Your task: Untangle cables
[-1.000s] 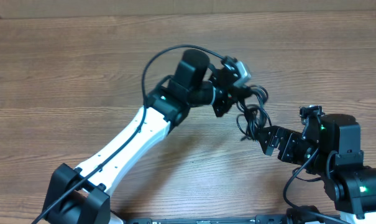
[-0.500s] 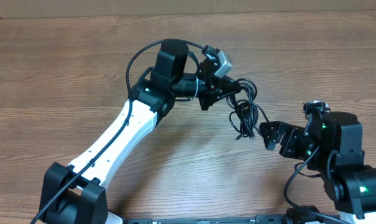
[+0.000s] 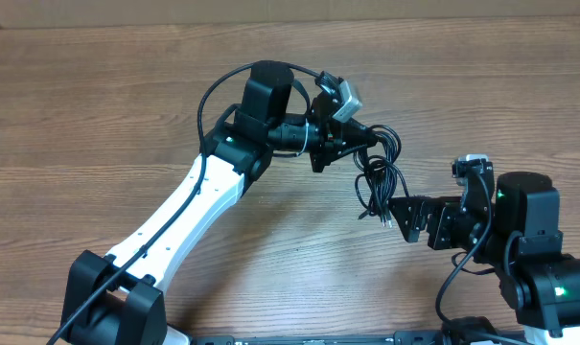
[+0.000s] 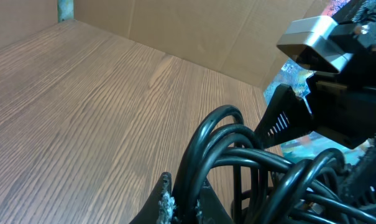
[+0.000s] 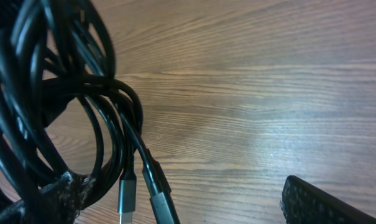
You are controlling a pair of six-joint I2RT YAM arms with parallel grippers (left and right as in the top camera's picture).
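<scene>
The left arm (image 3: 198,206) is reaching far and rightward, the left gripper (image 3: 369,136) pinching shut. The right arm (image 3: 529,230) is pointing left, the right gripper (image 3: 402,218) gaping wide.

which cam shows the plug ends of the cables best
The right wrist view: two plug ends hang close up, one silvery. Overhead shows the whole bundle of cables at the left gripper, plugs too small to tell. The left wrist view shows only loops.
</scene>
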